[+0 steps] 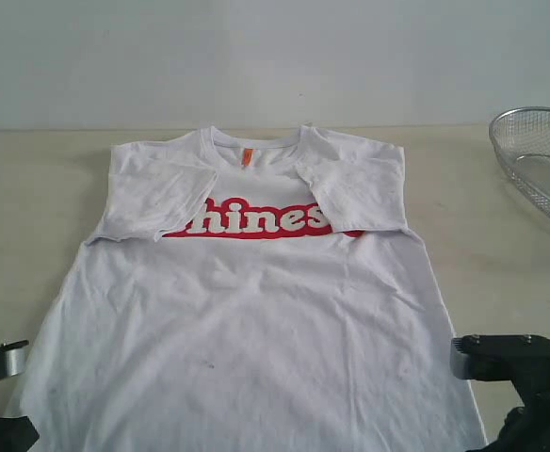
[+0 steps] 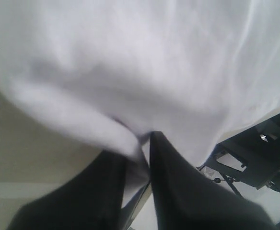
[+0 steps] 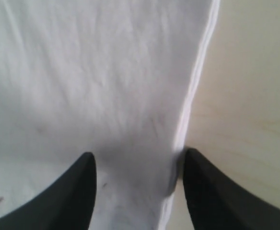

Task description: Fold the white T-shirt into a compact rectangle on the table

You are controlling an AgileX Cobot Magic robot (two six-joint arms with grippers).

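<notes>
white t-shirt (image 1: 256, 311) flat, sleeves folded inward

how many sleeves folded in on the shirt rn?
2. One sleeve lies on the shirt's chest at the exterior view's left, covering the start of the red lettering; the other sleeve at the right, covering its end.

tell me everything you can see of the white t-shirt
The white T-shirt looks like soft, slightly creased cotton. It lies front up on the table, collar at the far side, with an orange neck tag. Both short sleeves are folded inward over the chest, partly hiding the red-outlined lettering. The left gripper pinches a fold at one bottom corner; the open right gripper straddles the edge near the other.
</notes>
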